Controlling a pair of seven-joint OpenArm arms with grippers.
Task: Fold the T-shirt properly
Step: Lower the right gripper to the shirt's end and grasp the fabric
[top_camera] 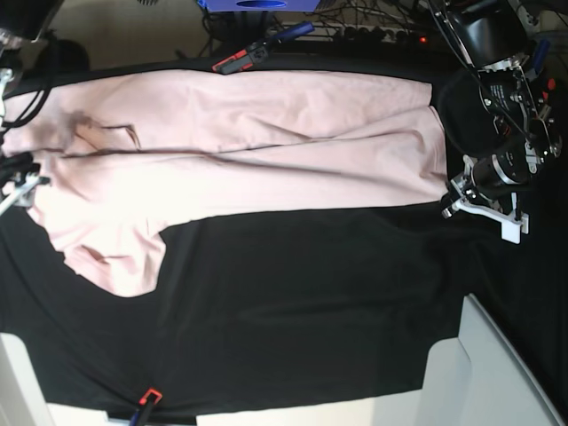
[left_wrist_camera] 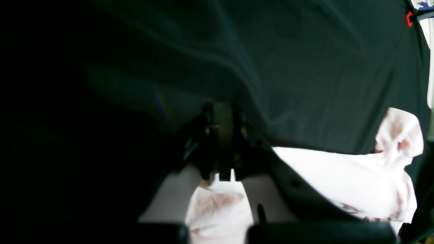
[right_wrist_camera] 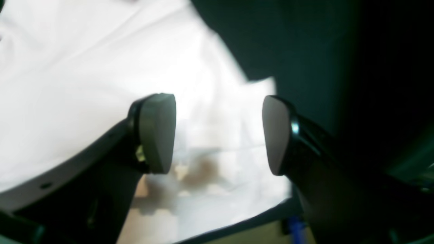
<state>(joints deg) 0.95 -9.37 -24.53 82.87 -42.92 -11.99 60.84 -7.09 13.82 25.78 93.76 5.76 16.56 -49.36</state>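
The pale pink T-shirt [top_camera: 266, 151] lies spread sideways across the far half of the black table cloth [top_camera: 302, 302], plain side up. One sleeve [top_camera: 120, 257] points toward the front left. My left gripper [top_camera: 450, 209] is at the shirt's right-hand corner. In the left wrist view the left gripper [left_wrist_camera: 223, 115] is shut, with pink fabric [left_wrist_camera: 217, 206] pinched between its fingers. My right gripper [right_wrist_camera: 218, 135] hovers open over the T-shirt [right_wrist_camera: 84, 67]; a blurred brown print shows through the cloth below the pads [right_wrist_camera: 157, 132]. In the base view the right gripper [top_camera: 19, 182] sits at the shirt's left end.
A red-and-black clamp [top_camera: 241, 59] holds the cloth at the far edge, another [top_camera: 146, 398] at the front. A blue box [top_camera: 257, 4] and cables lie behind the table. A white panel [top_camera: 497, 373] stands at the front right.
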